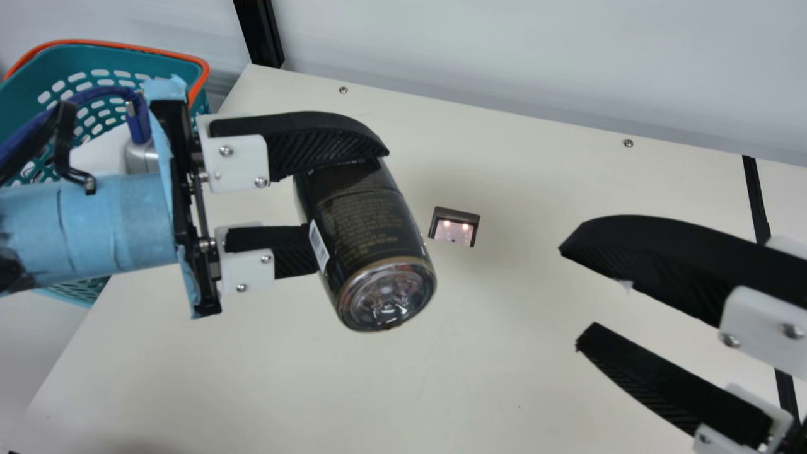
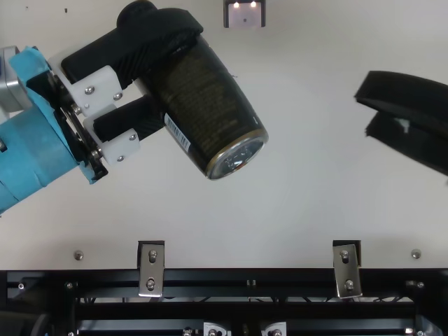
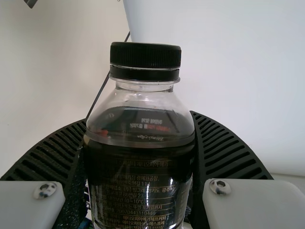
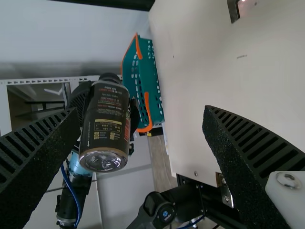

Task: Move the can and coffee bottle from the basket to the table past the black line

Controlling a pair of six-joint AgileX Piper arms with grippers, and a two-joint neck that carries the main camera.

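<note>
Spread wide apart, the 2 fingers of the right gripper [image 1: 568,296] loom closest at the main view's right, their rear parts cut off by the edge. From the top view those fingers overlap, so the gap between them is hard to judge there; the main view and the right wrist view both make it plain.

Pinched in the left gripper [image 1: 352,203] is the coffee bottle [image 1: 369,221], tilted above the table [image 1: 504,384], its clear base turned towards the main camera. There the upper finger covers the neck end, and the tip of the lower finger is lost behind the bottle. Seen from the left wrist, the black cap [image 3: 145,56] is in full sight, while the bottle's lower end runs out of the picture.

At the main view's left, the basket [image 1: 113,60] is cut off by the edge and partly covered by the left arm; what lies inside is hard to make out. On the right, the right gripper hides the middle of the black line [image 1: 756,195]. The bottle is on the basket's side of it.
</note>
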